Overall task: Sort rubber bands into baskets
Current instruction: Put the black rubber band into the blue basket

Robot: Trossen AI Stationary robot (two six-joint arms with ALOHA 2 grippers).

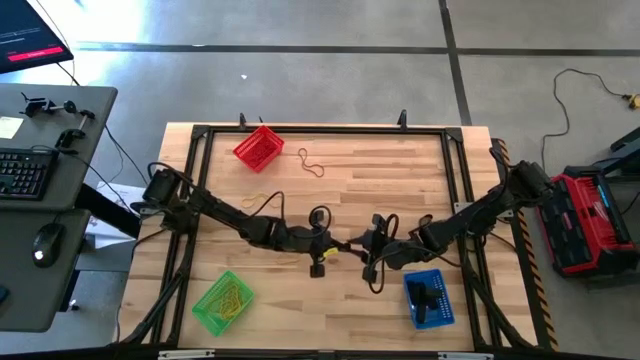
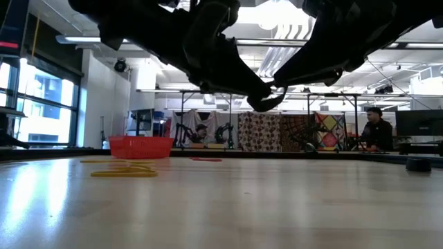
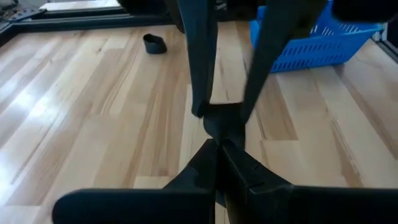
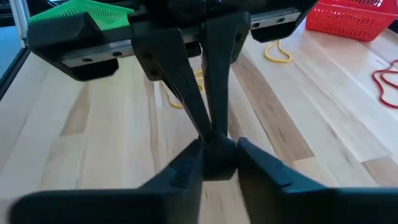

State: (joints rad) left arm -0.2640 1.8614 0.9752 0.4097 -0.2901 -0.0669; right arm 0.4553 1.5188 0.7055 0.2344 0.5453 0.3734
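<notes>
A pale planked wooden tabletop [image 1: 400, 180] fills mid-frame, concrete floor around. The perforated red plastic basket [image 1: 259, 147] sits upper left, green [image 1: 223, 300] lower left, blue [image 1: 429, 298] lower right. At centre, the left gripper [image 1: 338, 244] (jaws together) meets the right gripper [image 1: 366, 243], jaws apart.

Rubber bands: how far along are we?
Done: yellow bands lie in the green basket, something black in the blue basket. In hand: left gripper and right gripper meet fingertip to fingertip mid-table, maybe a handover. Remaining: a reddish band and two yellow bands, plus a black band.
</notes>
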